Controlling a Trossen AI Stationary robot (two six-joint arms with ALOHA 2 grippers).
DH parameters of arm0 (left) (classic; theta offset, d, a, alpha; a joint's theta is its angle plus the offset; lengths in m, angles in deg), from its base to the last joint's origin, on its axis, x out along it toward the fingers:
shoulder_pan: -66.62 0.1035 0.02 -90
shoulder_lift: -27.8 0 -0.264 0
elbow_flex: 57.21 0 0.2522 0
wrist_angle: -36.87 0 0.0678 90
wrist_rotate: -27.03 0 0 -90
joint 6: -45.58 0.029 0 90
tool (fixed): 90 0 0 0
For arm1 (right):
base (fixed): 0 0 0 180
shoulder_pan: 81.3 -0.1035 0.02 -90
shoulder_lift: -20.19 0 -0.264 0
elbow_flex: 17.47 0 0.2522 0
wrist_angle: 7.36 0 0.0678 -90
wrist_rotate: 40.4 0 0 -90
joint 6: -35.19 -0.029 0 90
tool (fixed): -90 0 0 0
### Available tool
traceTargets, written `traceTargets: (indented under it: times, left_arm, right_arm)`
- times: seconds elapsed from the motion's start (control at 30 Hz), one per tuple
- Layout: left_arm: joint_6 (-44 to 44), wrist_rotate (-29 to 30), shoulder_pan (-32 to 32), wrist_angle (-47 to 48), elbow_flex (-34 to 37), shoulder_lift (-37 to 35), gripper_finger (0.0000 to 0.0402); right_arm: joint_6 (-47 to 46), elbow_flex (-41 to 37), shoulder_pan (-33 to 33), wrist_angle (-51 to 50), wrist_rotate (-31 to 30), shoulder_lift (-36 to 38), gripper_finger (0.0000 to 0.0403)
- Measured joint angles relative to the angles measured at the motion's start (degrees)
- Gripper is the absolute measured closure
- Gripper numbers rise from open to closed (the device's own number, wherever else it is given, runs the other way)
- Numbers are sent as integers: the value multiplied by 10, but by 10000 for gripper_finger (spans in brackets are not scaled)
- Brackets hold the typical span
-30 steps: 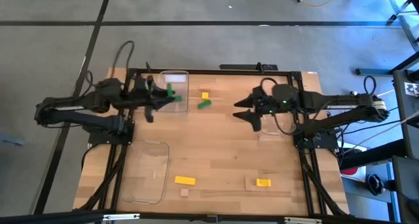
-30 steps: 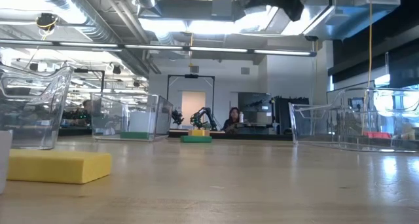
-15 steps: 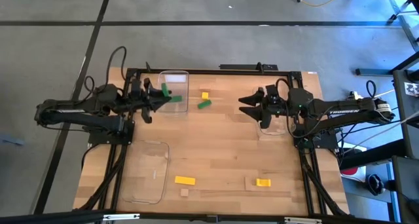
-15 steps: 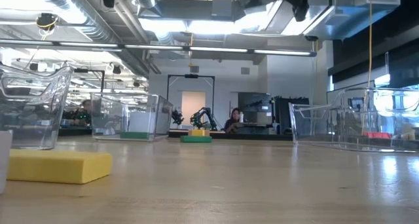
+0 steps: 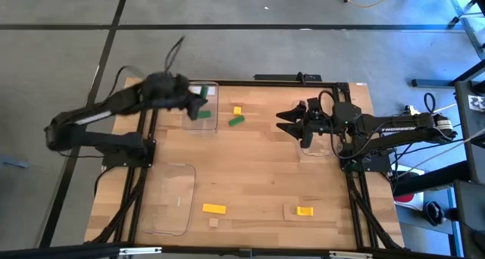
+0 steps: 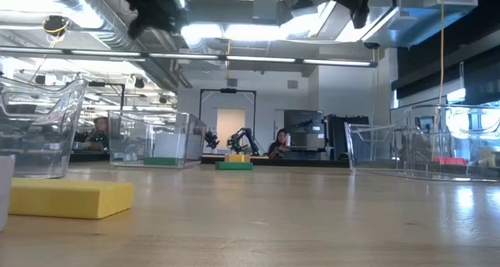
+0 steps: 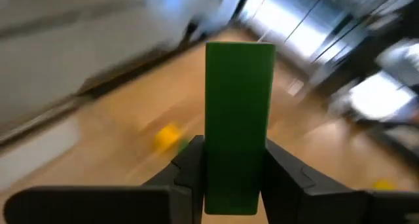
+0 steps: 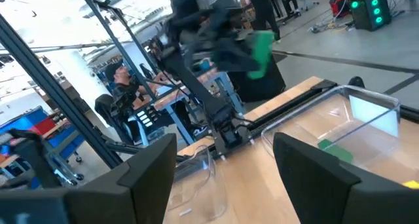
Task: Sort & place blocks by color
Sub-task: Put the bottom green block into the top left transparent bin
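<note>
- Wooden table (image 5: 258, 176) carries every item; positions below are given relative to the clear tray (image 5: 203, 107) at its far left corner, working from the near edge outward.
- Near edge: one yellow block (image 5: 214, 209) lies well nearer than that tray, beside a second clear tray (image 5: 170, 198). Another yellow block (image 5: 304, 210) lies further right along the same edge.
- Two small tan cubes (image 5: 214, 223) rest close to the front edge, one just nearer than the first yellow block, the other beside the second.
- Mid-table, right side: right gripper (image 5: 284, 125) hangs well to the right of the far tray, fingers spread, nothing between them.
- Just right of the far tray: a loose green block (image 5: 237, 121) lies on the wood, with a small yellow block (image 5: 237, 110) just beyond it.
- Inside the far tray: a green block (image 8: 335, 150) lies on its floor.
- At the far tray's left rim: left gripper (image 7: 234, 178) is raised above the table, clamped on an upright green brick (image 7: 238, 119), one finger against each side.
- Beyond the table: an open workshop with benches and seated people, seen from table height.
</note>
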Motion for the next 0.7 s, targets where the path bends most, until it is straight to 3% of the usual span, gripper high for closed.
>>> traceTargets:
  times: [0.17, 0.37, 0.53, 0.7]
  left_arm:
    - [147, -65, 109, 181, -114, 171, 308]
    - [401, -52, 160, 311, -197, 345, 308]
    - [555, 18, 164, 326, -208, 428, 308]
    - [601, 57, 163, 296, -208, 475, 308]
  right_arm:
    - [-15, 0, 0, -36, 0, 0, 147]
    - [-15, 0, 0, -59, 0, 0, 147]
    - [-30, 0, 0, -61, 0, 0, 147]
    - [-35, 0, 0, -61, -1, -1, 147]
